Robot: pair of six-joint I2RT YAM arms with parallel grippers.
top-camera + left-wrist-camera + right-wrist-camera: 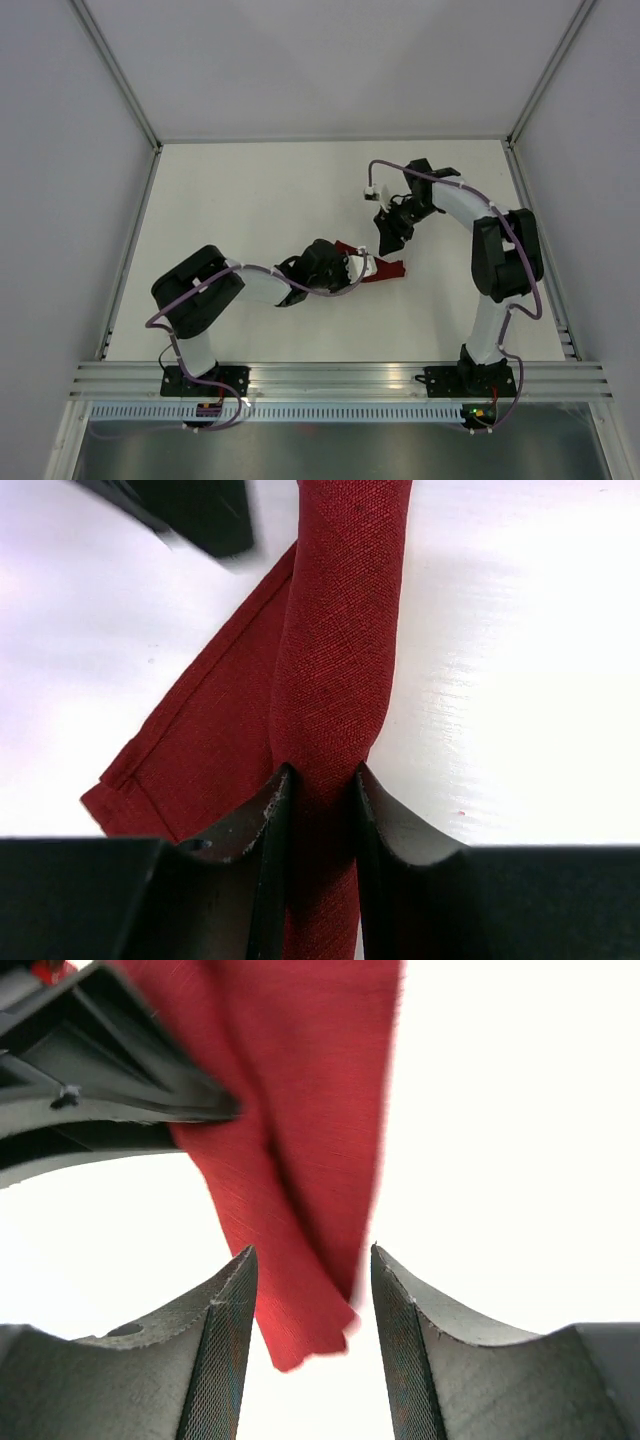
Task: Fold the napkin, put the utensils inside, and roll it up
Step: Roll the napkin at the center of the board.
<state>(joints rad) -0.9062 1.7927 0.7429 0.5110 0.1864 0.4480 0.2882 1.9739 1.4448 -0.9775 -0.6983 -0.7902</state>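
On the white table (250, 200), the dark red napkin (340, 630) lies near the centre. It is wound into a slim, tight roll of coarse-woven cloth, with one flat, hemmed corner trailing out beside it. The left gripper (320, 785) pinches the roll between both fingers. The right gripper (312, 1252) hangs over the napkin's other end, fingers spread, the cloth's tip showing between them.

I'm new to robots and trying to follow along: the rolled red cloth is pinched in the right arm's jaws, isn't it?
No, it is the left arm's jaws that pinch the rolled red cloth, closed tight on it in the left wrist view. The right arm's jaws stand open, not gripping it.
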